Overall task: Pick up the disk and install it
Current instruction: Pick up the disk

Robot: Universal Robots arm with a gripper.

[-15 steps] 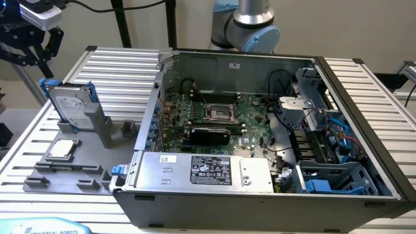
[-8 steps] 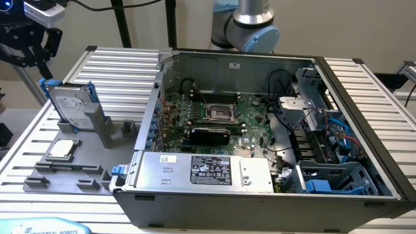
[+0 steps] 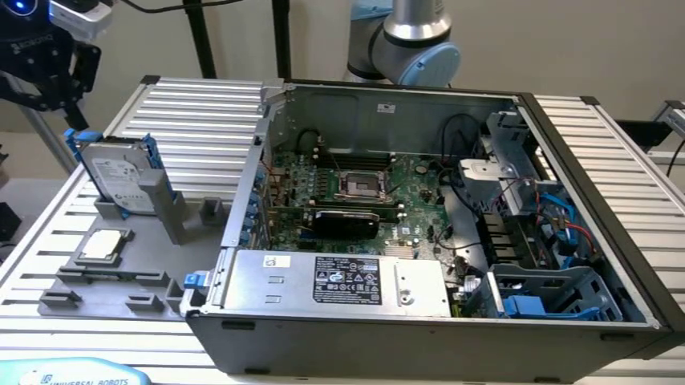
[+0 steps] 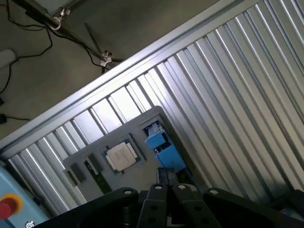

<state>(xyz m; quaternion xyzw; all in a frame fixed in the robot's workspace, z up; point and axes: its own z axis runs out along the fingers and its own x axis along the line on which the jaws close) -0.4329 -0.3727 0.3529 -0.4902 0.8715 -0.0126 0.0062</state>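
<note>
The disk (image 3: 115,181) stands on edge in a slot of the grey fixture plate (image 3: 107,281) at the exterior view's left, a silver drive with a white label in a blue carrier frame. My black gripper (image 3: 56,96) hangs in the air above it and slightly further left, apart from it, shut and holding nothing. The wrist view looks down past the closed fingertips (image 4: 159,178) onto the blue top edge of the disk (image 4: 160,146), which rises from the grey fixture plate (image 4: 147,121).
A square silver CPU chip (image 3: 104,245) (image 4: 121,156) lies on the fixture plate beside the disk. The open computer case (image 3: 428,329) holds a motherboard (image 3: 364,188), a silver power supply (image 3: 342,281) and a blue drive cage (image 3: 546,297). A teach pendant's red button (image 4: 7,206) sits near the ribbed table's edge.
</note>
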